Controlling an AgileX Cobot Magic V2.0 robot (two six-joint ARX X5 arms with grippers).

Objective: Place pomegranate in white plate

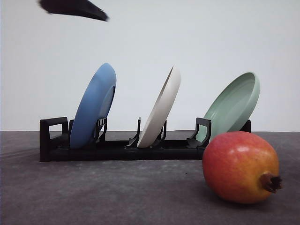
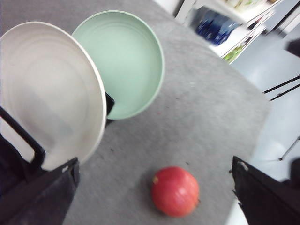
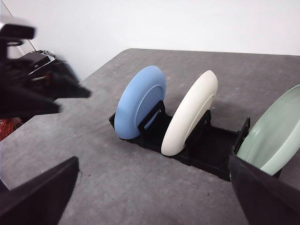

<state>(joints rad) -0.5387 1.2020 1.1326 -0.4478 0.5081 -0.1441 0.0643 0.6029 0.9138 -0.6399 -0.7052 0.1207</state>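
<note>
Nothing of the task looks done yet: the pomegranate (image 1: pixel 241 167) sits loose on the grey table (image 1: pixel 117 192) at the lower right of the front view, its dried crown pointing right, with no finger touching it. The white plate (image 1: pixel 161 108) stands on edge in the middle slot of the black rack (image 1: pixel 117 150), leaning right, between the blue plate (image 1: pixel 93 105) on the left and the pale green plate (image 1: pixel 234 105) on the right; the fruit lies in front of the green plate's end of the rack. In the left wrist view the pomegranate (image 2: pixel 175 191) appears low in the frame, in the wide gap between the two dark fingers of the left gripper (image 2: pixel 154 197), so that gripper is spread and empty, held high and away from the fruit. In the right wrist view the right gripper (image 3: pixel 154 197) also has its fingers spread wide and holds nothing, looking toward the rack with the white plate (image 3: pixel 190 112) near the middle of the frame. A dark shape at the upper left of the front view is likely part of an arm. Everything remains: grasping the fruit, lifting it, and setting it in a plate that is upright, so the fruit may well roll out
</note>
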